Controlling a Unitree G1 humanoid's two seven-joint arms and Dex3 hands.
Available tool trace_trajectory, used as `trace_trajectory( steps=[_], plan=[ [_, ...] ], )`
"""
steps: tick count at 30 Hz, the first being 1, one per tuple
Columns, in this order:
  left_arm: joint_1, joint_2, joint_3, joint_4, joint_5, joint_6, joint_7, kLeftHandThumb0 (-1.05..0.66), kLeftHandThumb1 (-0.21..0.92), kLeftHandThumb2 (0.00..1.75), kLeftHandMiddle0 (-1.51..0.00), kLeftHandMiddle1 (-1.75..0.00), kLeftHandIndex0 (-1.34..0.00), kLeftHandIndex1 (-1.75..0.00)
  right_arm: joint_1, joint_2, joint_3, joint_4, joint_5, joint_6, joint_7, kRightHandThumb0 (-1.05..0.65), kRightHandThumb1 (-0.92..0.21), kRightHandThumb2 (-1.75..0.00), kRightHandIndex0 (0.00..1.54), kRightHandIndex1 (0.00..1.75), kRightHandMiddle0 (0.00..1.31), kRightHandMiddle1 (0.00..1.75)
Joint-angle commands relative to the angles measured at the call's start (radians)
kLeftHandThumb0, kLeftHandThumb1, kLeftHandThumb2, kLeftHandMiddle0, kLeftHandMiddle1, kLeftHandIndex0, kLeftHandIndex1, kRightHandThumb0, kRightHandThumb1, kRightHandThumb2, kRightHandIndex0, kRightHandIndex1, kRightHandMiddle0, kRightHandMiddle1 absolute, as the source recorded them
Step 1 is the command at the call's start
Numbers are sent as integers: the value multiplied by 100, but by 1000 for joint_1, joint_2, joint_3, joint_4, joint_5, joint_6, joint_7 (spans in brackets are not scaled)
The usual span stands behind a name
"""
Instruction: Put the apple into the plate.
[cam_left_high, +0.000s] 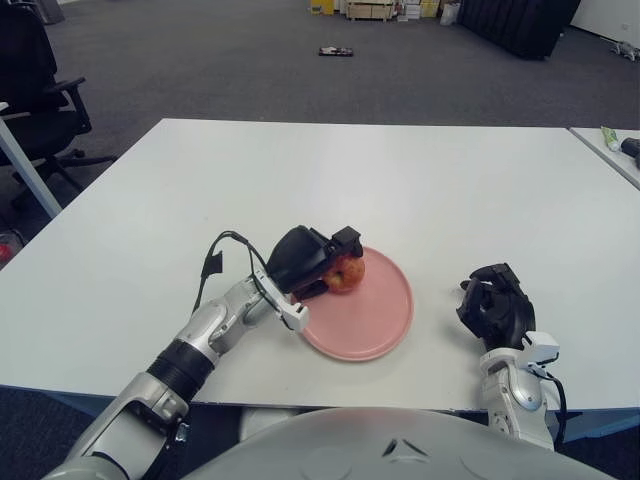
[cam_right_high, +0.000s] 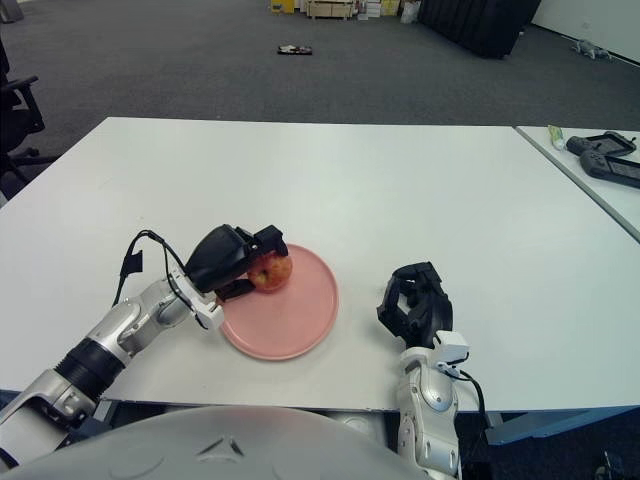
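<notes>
A white desk (cam_left_high: 420, 170) carries a pink plate (cam_left_high: 375, 315), and at the plate's left part sits the apple (cam_left_high: 346, 273), low over or on the plate's surface, with the left robot hand (cam_left_high: 312, 262) clamped around it from the left and above. The right robot hand (cam_left_high: 497, 303) shows to the right of the plate, well apart from it, fingers curled and holding nothing. The apple looks firm, round and smooth-skinned, fairly light, so it may roll once freed; a hold across its widest part suits it best.
</notes>
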Motion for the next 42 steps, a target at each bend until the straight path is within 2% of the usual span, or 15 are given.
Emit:
trace_trajectory(
  steps=[1,4,8,16,21,27,30,31,32,35,36,38,42],
  plan=[
    [31,19,-26,19,-1,66,-138,-37,26,136,-116,-175,-88,-175,-7,1,-1,-11,8,0,2,-42,-51,-108,109,175,46,175],
    [37,20,-28,11,-24,88,-180,-46,26,138,-111,-175,-73,-175,-6,1,-1,-13,7,1,0,-42,-51,-108,108,175,46,175],
    [43,24,-29,-1,-48,100,-207,-47,30,133,-102,-175,-64,-175,-3,0,-1,-15,2,-1,-1,-42,-52,-107,107,175,45,175],
    [63,40,-14,-67,-116,123,-287,-46,37,124,-93,-175,-56,-175,0,1,0,-15,0,-3,-2,-42,-53,-106,108,175,45,175],
    [85,40,3,-105,-172,136,-322,-46,39,122,-79,-175,-55,-175,-1,-1,0,-15,3,1,2,-42,-52,-106,108,175,45,175],
    [98,43,16,-103,-202,90,-289,-45,41,118,-60,-175,-53,-175,-2,0,-1,-15,13,7,5,-42,-52,-106,107,175,45,175],
    [92,52,21,-90,-204,35,-267,-45,43,116,-55,-175,-51,-175,-4,0,-2,-15,16,9,7,-42,-53,-106,107,175,45,175],
    [89,59,28,-98,-222,16,-273,-44,46,113,-49,-175,-49,-175,-4,0,-2,-16,17,10,7,-42,-53,-106,107,175,45,175],
    [87,63,34,-104,-234,3,-280,-56,48,106,-42,-166,-34,-170,-4,0,-2,-16,18,11,7,-42,-53,-106,107,175,45,175],
    [84,71,48,-124,-262,-29,-286,-70,53,97,-35,-153,-16,-164,-6,1,-3,-15,16,12,6,-41,-53,-106,107,175,44,175],
    [84,73,53,-129,-268,-40,-284,-75,59,92,-30,-143,-10,-157,-7,1,-4,-14,15,12,6,-41,-53,-106,107,175,44,175],
    [85,73,59,-129,-270,-58,-276,-82,70,81,-23,-128,-4,-148,-8,1,-4,-13,14,12,5,-41,-53,-106,107,175,44,175],
    [95,70,76,-128,-250,-81,-238,-87,81,71,-13,-112,-1,-136,-12,0,-5,-8,13,9,7,-41,-53,-106,107,175,44,175]
  ],
)
